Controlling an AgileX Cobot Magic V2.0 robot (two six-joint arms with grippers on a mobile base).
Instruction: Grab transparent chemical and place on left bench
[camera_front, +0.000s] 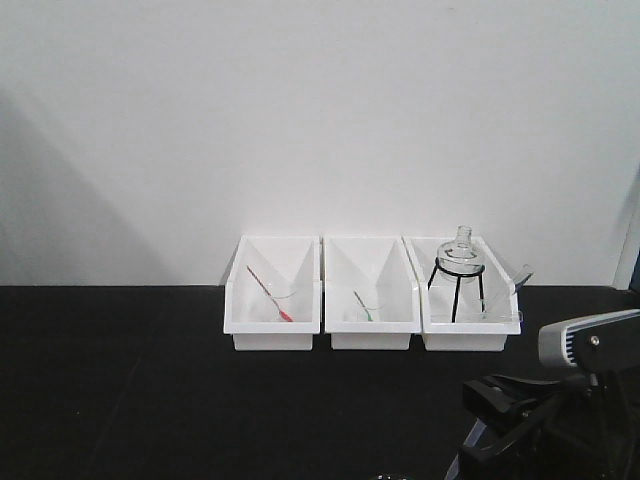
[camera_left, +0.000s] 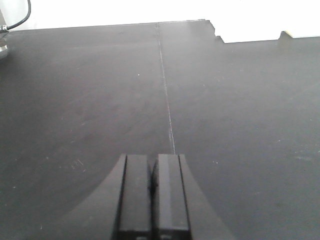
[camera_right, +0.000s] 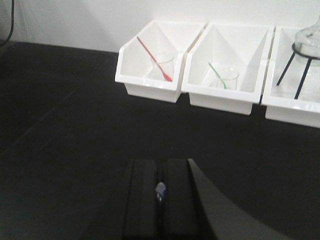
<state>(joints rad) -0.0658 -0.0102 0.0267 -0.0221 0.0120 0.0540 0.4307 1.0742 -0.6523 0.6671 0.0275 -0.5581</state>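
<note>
Your left claw hovers closed, low over the long matte black counter. The slim clear plastic pipette leans out of the rightmost white plastic bin. Your right claw, also closed, points toward the bins, well apart from them.

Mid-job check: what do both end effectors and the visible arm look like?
Left end effector and right end effector: matte black, each with two flat rectangular fingers on a flared base. The right arm is black, topped by a grey slotted housing.
</note>
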